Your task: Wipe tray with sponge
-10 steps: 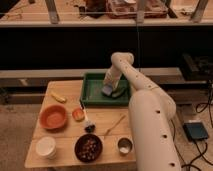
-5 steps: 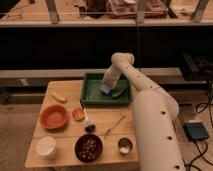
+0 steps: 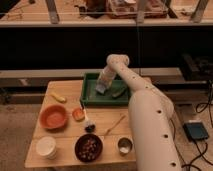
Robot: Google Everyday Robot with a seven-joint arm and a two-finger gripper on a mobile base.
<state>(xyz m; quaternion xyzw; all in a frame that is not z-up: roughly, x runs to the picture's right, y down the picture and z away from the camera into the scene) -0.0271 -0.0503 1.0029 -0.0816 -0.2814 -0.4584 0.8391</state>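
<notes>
The dark green tray sits at the back of the wooden table. My white arm reaches over it from the right. My gripper is down inside the tray, left of its middle, on the slate-blue sponge, which rests on the tray floor. A dark green oblong thing lies in the tray to the right of the sponge.
On the table stand an orange bowl, a white cup, a dark bowl of nuts, a small metal cup, a yellow banana, an orange item, a brush and a stick.
My gripper and the sponge have shifted a little to the left inside the tray. Nothing else on the table has moved.
</notes>
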